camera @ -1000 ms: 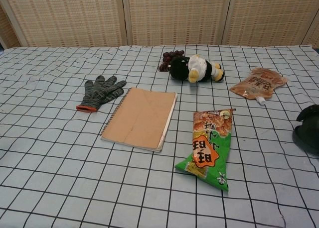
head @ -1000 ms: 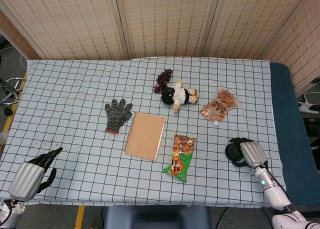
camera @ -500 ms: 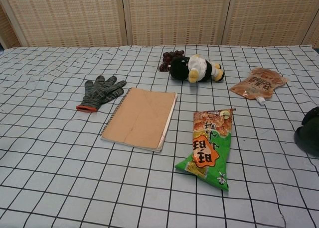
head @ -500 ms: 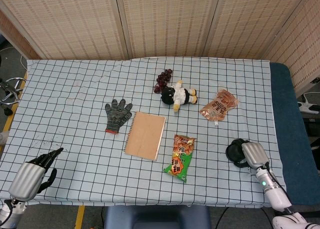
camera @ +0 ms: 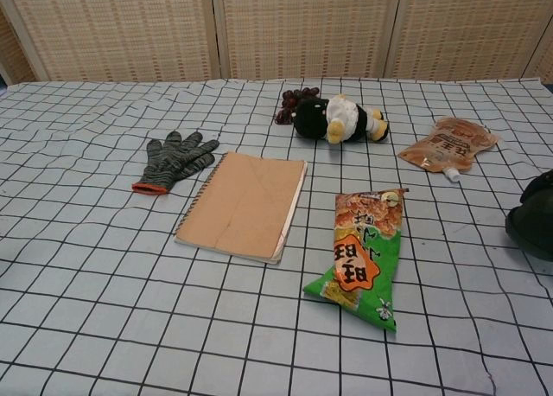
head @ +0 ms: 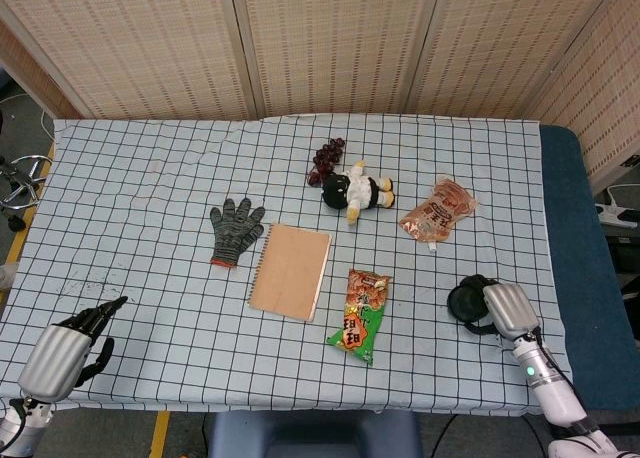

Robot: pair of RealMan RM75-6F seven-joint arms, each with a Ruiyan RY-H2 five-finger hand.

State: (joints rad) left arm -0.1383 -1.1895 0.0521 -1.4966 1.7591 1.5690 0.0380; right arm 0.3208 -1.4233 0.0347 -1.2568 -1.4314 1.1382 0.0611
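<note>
— Fingers first: what is the left hand (head: 62, 352) doing at the near corner, around seven o'clock?

— Its dark fingers (head: 98, 316) lie stretched out and slightly apart, tips toward one o'clock, holding nothing. They rest over the checked cloth (head: 150, 228), well apart from every item.

— And the right hand (head: 490, 306), at about five o'clock?

— It sits low on the cloth with its dark fingers over a rounded black object. They are closing on it. The chest view catches only part of that object at the right border.

— What else lies nearest to it?

— The green and orange snack bag (head: 358, 316), at its nine o'clock, near but apart. Further out, at its eleven o'clock, lies the orange spout pouch (head: 437, 211).

— And toward the middle?

— A brown spiral notebook (head: 290, 271) lies flat just left of the snack bag. At its ten o'clock is a grey knitted glove (head: 234, 230) with a red cuff.

— Farthest back?

— A black, white and yellow plush toy (head: 357, 191) lies on its side, with a bunch of dark grapes (head: 326, 159) touching its far left.
</note>
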